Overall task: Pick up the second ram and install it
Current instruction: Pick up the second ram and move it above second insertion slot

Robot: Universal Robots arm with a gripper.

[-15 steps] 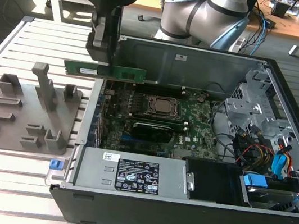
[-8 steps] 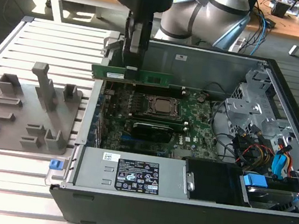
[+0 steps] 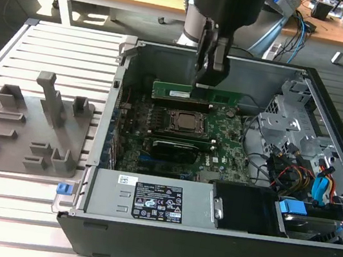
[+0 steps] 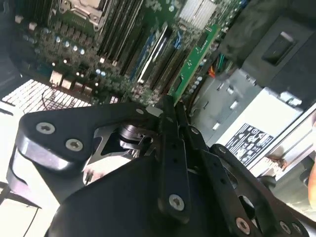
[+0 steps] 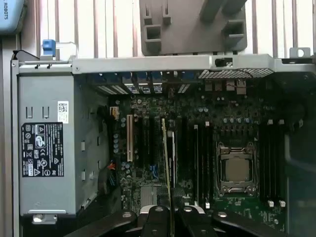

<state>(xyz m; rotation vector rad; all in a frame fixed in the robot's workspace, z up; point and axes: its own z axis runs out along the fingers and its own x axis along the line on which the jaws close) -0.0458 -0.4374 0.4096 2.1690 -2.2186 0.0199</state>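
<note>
I see the second ram (image 3: 228, 99) as a long, thin green stick carrying dark chips and a white label. It stands upright on its long edge, level, pinched at mid-length from above by the gripper (image 3: 206, 82). It is held high over the motherboard (image 3: 220, 150), on the power supply side of the processor socket (image 3: 186, 123). In both wrist views (image 4: 194, 58) (image 5: 166, 148) it runs parallel to the memory slots. It is not seated.

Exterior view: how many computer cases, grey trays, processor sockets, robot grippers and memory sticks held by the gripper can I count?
Computer case: 1
Grey tray: 1
Processor socket: 1
Gripper: 1
Memory stick held by the gripper: 1
Total: 5
</note>
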